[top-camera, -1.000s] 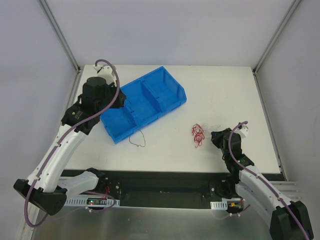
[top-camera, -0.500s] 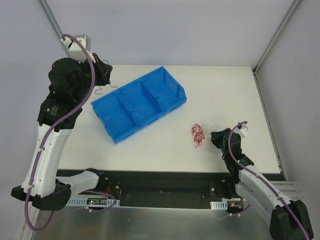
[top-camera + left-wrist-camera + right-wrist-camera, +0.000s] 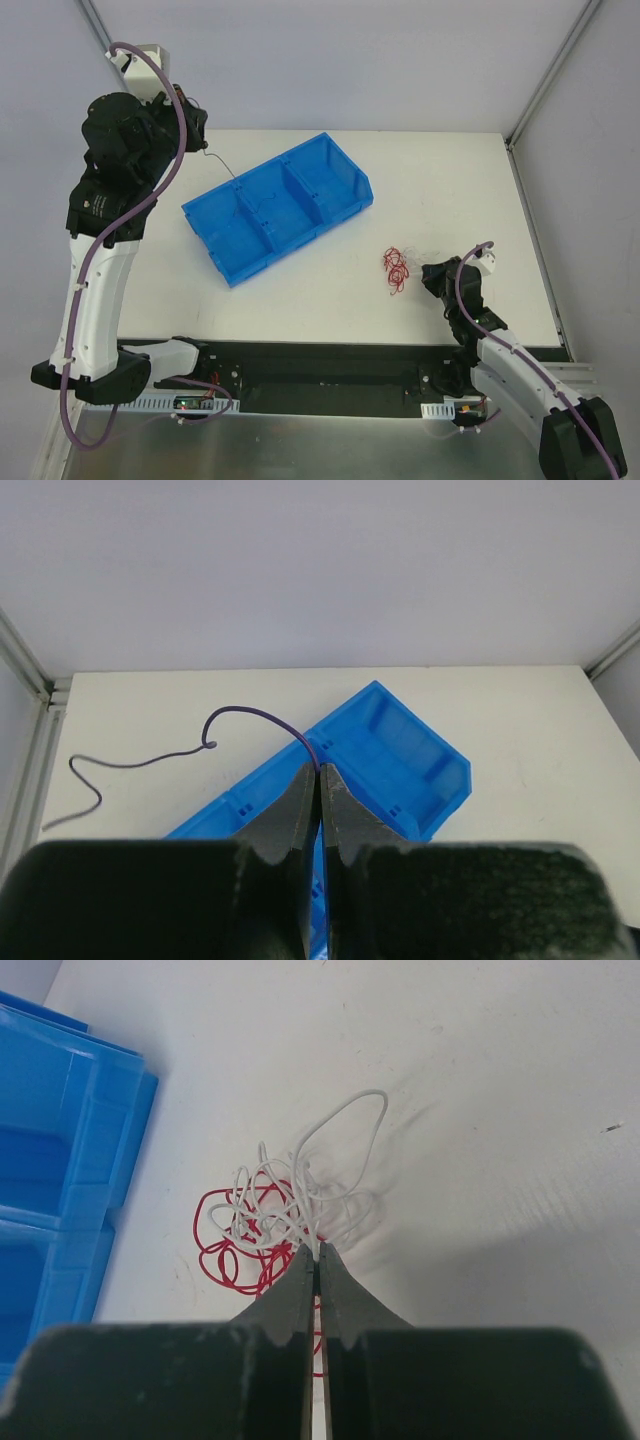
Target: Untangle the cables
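My left gripper (image 3: 200,143) is raised high at the back left and shut on the thin black wire (image 3: 222,165), which hangs from the fingertips towards the blue bin (image 3: 340,160). In the left wrist view the gripper (image 3: 320,770) pinches the black wire (image 3: 240,713), whose free end curls off to the left above the table. My right gripper (image 3: 425,270) is low on the table, shut on the white wire (image 3: 300,1185) at its tip (image 3: 317,1250). The white wire lies looped over the red wire (image 3: 222,1250). The red wire (image 3: 396,268) lies just left of that gripper.
The blue bin has three compartments and lies diagonally at the table's middle left; it shows in the left wrist view (image 3: 400,750) and at the left edge of the right wrist view (image 3: 60,1160). Metal frame posts stand at the back corners.
The left arm has lifted the black wire from the table in front of the bin, up and back to the left over the bin. The right arm has not moved.
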`<action>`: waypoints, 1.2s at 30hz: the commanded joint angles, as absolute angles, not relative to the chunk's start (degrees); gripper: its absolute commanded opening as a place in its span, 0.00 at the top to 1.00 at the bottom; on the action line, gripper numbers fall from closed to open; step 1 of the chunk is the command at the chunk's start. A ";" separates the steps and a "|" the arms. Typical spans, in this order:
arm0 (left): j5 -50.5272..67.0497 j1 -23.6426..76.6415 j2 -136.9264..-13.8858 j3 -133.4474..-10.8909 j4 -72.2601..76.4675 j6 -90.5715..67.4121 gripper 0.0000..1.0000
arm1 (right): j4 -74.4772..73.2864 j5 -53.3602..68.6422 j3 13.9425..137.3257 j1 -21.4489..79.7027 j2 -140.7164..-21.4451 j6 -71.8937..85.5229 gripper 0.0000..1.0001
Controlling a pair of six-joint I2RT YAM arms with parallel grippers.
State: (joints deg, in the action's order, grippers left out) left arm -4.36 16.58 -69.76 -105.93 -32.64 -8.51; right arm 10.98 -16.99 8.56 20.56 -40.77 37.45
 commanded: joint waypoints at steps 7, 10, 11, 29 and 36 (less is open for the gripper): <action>-6.94 14.24 -68.91 -105.39 -32.26 -6.24 1.00 | 13.62 -16.17 9.84 20.13 -42.10 36.83 0.99; -8.17 14.15 -67.42 -101.70 -32.08 -6.33 1.00 | 13.54 -16.17 9.84 20.13 -42.01 36.65 0.99; -9.13 14.15 -66.80 -100.73 -32.08 -6.33 1.00 | 13.62 -16.08 9.76 20.13 -41.92 36.74 0.99; -0.55 13.27 -62.66 -69.36 -29.62 -14.23 1.00 | 13.89 -15.47 9.93 19.95 -42.45 36.39 0.99; 11.77 13.18 -70.30 -63.37 -24.97 -16.70 1.00 | 13.97 -15.29 9.84 19.95 -42.28 36.30 0.99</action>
